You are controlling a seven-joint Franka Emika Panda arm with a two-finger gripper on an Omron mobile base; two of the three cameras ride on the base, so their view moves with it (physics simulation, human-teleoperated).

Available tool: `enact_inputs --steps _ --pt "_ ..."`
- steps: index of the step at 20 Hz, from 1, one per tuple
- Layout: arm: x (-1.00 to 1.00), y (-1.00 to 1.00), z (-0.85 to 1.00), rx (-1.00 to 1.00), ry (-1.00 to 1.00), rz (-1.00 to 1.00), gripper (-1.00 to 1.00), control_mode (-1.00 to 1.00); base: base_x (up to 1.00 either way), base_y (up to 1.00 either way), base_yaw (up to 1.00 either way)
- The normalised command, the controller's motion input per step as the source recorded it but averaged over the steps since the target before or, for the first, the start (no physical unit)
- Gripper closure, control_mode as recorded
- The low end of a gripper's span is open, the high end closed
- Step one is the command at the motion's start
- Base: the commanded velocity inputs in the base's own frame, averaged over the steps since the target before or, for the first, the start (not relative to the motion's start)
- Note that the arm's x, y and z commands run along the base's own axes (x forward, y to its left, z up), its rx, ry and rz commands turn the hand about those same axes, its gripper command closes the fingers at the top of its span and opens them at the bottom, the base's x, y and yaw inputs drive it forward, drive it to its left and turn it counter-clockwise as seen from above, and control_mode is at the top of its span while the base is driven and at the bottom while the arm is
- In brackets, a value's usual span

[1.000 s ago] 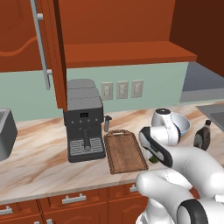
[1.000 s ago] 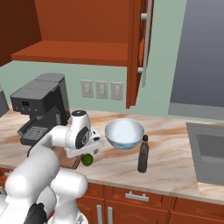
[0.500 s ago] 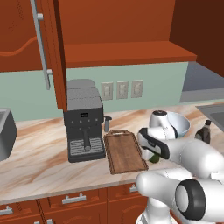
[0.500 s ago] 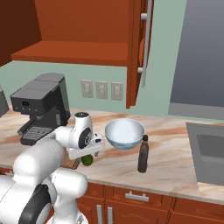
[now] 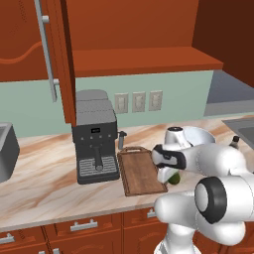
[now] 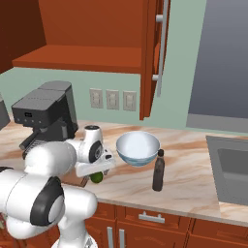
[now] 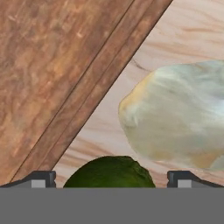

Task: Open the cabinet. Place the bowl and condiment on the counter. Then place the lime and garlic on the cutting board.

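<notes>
The small dark green lime [image 7: 109, 172] lies on the beige, pink-veined marble counter [image 5: 44, 183], just beside the long raised edge of the dark brown rectangular wooden cutting board [image 5: 141, 169], not on it. In the hand view it sits between the two dark finger tips [image 7: 43, 179], which stand wide apart on either side and do not touch it. The whitish, green-tinged garlic bulb [image 7: 177, 119] rests on the counter just beyond the lime, also off the board. The white arm's two-finger gripper [image 6: 97, 170] hangs low over the lime [image 6: 97, 177], next to the board's right edge. The wide glossy white-to-pale-blue bowl [image 6: 138, 147] stands on the counter near the hand, and the small dark brown syrup bottle with black cap [image 6: 158, 170] stands upright beside the bowl. The reddish-brown wooden wall cabinet [image 5: 144, 60] is open, its door with the long silver bar handle [image 5: 45, 49] swung out. A black coffee machine [image 5: 94, 136] stands left of the board.
</notes>
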Motion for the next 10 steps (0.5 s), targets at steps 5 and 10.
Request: enact_inputs --steps 5,10 --pt "0.00 0.05 -0.31 -0.03 0.01 0.00 1.00 -1.00 0.00 0.00 0.00" --pt "0.00 0.03 -0.13 -0.03 0.00 0.00 1.00 -1.00 0.00 0.00 0.00"
